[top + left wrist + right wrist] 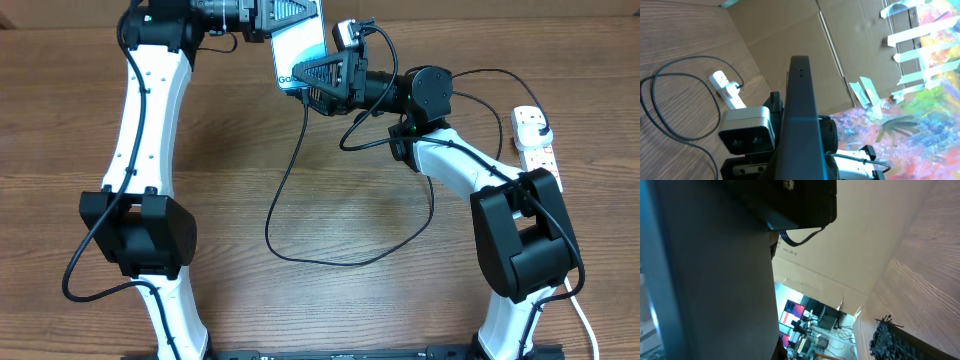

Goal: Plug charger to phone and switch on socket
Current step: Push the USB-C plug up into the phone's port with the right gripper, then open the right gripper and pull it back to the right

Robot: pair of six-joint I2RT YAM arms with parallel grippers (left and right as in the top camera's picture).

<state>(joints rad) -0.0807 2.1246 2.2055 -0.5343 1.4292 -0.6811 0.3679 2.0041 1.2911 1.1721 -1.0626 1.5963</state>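
Overhead: my left gripper (292,22) is clamped on the phone (296,55). My right gripper (308,82), jaws apart, sits at the phone's near end, where the cable (280,190) hangs. Both wrist views show the phone from the side.

Both arms are the same build: left arm (150,100) and right arm (455,165) have glossy white curved links between boxy black joint housings (140,235). A black cable (80,265) loops outside the left arm's lower joint, and a white cable (583,320) runs by the right base. The right wrist carries a silver-grey camera (746,129), with a small green LED (410,128) on the black joint behind it.
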